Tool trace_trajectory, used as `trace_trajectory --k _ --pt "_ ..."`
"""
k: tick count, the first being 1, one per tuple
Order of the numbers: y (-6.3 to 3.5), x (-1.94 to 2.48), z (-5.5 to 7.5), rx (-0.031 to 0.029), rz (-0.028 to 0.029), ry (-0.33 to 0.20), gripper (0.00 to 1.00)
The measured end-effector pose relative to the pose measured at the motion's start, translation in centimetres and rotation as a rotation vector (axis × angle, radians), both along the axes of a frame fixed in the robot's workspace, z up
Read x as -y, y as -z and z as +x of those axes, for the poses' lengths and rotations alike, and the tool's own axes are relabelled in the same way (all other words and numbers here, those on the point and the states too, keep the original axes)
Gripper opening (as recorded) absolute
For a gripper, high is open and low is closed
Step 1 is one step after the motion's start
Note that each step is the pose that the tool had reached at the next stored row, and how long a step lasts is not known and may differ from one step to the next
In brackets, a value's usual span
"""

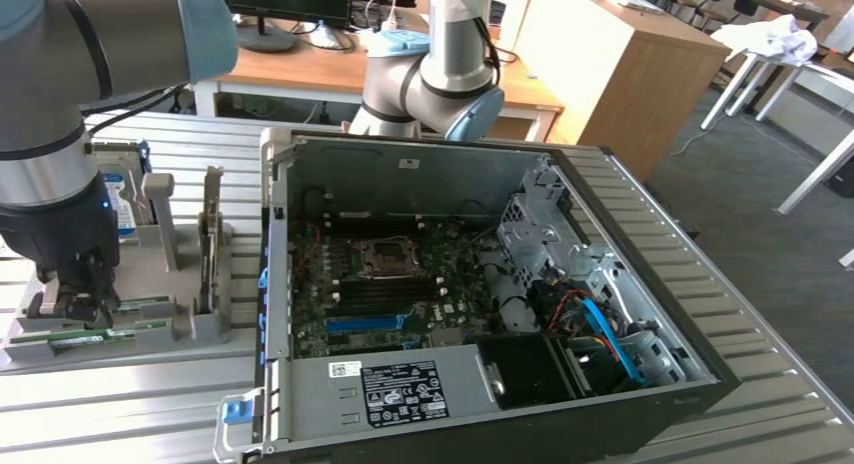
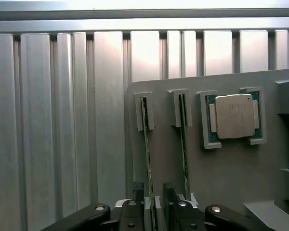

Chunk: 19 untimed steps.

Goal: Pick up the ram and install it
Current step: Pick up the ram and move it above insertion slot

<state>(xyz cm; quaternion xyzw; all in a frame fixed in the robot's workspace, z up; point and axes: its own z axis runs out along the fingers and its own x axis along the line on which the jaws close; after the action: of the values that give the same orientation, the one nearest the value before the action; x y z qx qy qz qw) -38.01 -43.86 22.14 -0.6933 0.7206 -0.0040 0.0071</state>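
Hovering low over the holder (image 2: 231,192), the gripper (image 2: 151,214) stands part open astride one ram (image 2: 146,144) seated edge-up in its slot, nothing gripped. Pick-up stage; judged requirement: jaws square on its thin faces.

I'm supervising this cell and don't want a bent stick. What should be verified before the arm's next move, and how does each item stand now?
1. End effector lined up on the ram: ok, it straddles that stick.
2. Jaws open: ok, there is a gap on both sides of the stick.
3. Ram seated in the grey holder: ok, it stands on edge in its slot.
4. Second stick clear of the end effector: cannot tell, it runs close beside one finger.
5. Computer case open: ok, the motherboard is exposed.
6. Memory slots free: cannot tell.
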Motion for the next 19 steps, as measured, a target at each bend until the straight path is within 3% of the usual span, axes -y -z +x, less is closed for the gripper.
trace_trajectory --k 19 --pt "1.42 0.02 0.0 -0.0001 0.0000 -0.006 0.30"
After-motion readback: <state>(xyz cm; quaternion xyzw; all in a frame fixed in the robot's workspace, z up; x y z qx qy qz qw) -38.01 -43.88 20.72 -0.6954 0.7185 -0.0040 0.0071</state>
